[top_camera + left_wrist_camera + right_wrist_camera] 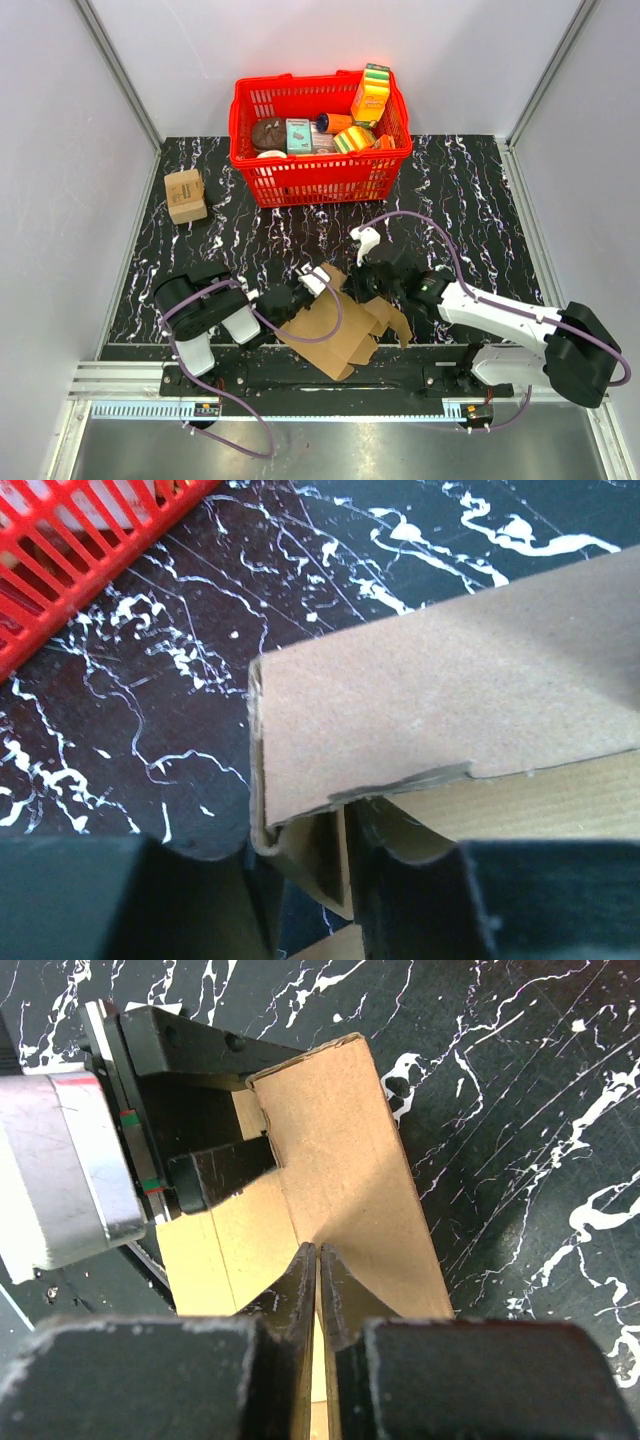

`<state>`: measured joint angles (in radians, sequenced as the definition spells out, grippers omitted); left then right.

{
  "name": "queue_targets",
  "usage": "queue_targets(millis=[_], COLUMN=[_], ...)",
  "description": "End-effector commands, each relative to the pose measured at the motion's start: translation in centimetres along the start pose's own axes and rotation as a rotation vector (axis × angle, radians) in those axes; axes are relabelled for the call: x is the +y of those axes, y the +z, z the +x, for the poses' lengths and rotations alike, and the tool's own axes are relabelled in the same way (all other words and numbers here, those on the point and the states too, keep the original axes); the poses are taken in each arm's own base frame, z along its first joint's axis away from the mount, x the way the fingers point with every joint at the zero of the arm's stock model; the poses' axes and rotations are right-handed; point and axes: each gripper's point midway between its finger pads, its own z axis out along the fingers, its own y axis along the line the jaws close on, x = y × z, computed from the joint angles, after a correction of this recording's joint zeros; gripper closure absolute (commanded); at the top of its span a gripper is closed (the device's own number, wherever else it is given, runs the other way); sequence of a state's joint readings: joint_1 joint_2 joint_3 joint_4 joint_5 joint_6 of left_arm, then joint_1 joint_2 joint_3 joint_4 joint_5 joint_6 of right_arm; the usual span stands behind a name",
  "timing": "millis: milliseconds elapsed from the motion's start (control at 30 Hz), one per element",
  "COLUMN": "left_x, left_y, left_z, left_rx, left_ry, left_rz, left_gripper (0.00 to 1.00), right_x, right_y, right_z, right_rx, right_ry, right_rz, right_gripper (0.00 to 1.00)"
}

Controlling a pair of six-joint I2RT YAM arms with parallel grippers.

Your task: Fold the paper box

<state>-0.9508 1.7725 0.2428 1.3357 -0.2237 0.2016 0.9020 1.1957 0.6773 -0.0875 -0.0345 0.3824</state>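
Top external: on a pale-walled, white-veined black table (470, 190), left tool (316, 290) opens and right tool (363, 281) clamps the paper box (335, 335).

Red basket (320, 180) of packages (370, 96), small tan box (186, 194)

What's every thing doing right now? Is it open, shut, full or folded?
paper box: partly folded, flaps sticking out, held by the right gripper.
left gripper: opening at the paper box.
right gripper: shut on the paper box.
red basket: upright, holding packages.
small tan box: closed, untouched.
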Motion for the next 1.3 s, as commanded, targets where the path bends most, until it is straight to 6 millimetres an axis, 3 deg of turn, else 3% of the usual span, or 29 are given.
queue_targets(millis=[0,100,333,533,667,1000,1133,1200,1233,1267], left_x=[1.4,1.2,0.9,0.4,0.1,-1.2,-1.1,-1.4,-1.2,-1.4], left_y=[0.2,0.2,-0.4,-2.2,-3.2,-6.0,-6.8,-6.7,-6.9,-6.8], left_z=[-7.4,-7.5,-7.6,-9.0,-8.8,-8.2,-9.1,-8.2,-8.9,-8.0], left_rx=[-0.296,-0.298,-0.304,-0.352,-0.352,-0.341,-0.356,-0.303,-0.317,-0.268], left_ry=[-0.047,-0.051,-0.088,-0.133,-0.163,-0.238,-0.275,-0.276,-0.280,-0.275], left_rz=[-0.079,-0.072,-0.053,0.003,0.032,0.131,0.142,0.153,0.150,0.153], left_gripper=[0.66,0.57,0.48,0.41,0.35,0.32,0.33,0.34,0.35,0.35], right_x=[0.9,0.9,0.8,0.5,0.4,0.3,0.4,0.5,0.6,0.7], right_y=[0.5,0.7,0.7,1.0,1.0,1.0,0.9,0.7,0.6,0.4], right_z=[-1.1,-0.8,-0.7,-0.4,-0.5,-0.5,-0.6,-1.0,-1.1,-1.6], right_rx=[-0.025,-0.018,-0.017,-0.007,-0.012,-0.006,-0.012,-0.020,-0.022,-0.033], right_ry=[0.023,0.030,0.027,0.027,0.029,0.023,0.023,0.020,0.020,0.018], right_rz=[-0.036,-0.040,-0.036,-0.024,-0.018,-0.012,-0.014,-0.015,-0.016,-0.019], right_gripper=[0.91,0.91,0.91,0.91,0.91,0.91,0.90,0.88,0.87,0.85])
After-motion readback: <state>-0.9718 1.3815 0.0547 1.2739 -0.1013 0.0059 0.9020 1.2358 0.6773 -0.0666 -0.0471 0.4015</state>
